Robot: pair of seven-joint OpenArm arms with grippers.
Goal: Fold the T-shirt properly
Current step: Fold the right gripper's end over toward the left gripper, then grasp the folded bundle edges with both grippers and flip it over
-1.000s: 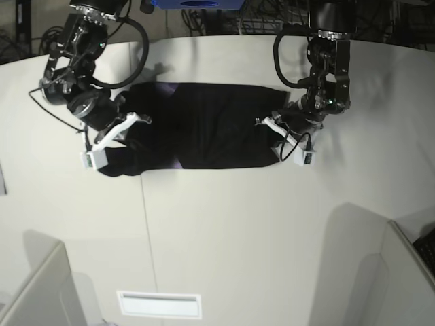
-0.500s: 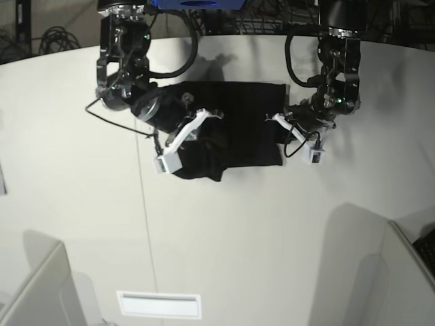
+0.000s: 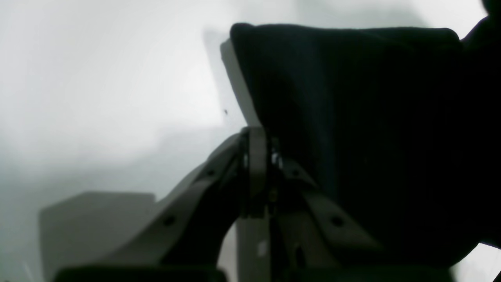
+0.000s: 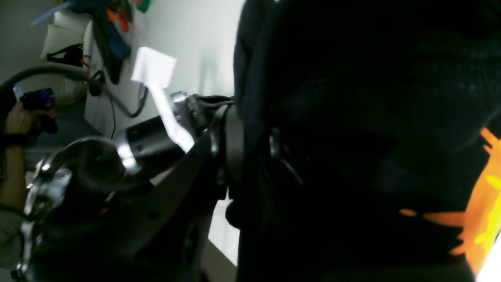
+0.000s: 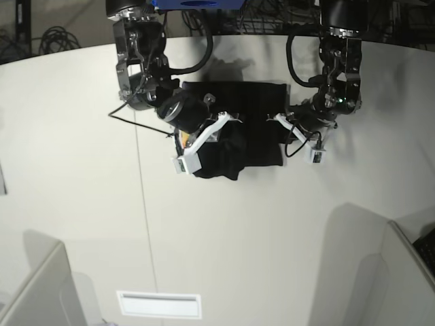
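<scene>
My right pincer (image 5: 219,128), clenched on the T-shirt (image 5: 255,125), has carried its left end rightward across the desk (image 5: 224,231) toward my left pincer (image 5: 280,122), clamped on the right edge, so the crosswise fold looks nearly closed.

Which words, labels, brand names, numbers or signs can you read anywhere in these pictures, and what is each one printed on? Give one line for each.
No readable text appears in any view.
T-shirt: its print shows only as orange-yellow shapes in the right wrist view, with no letters or numbers.
White tags by the right gripper and left gripper: no writing can be made out.
Blue object at the top edge of the base view: any marking is too small to read.
</scene>
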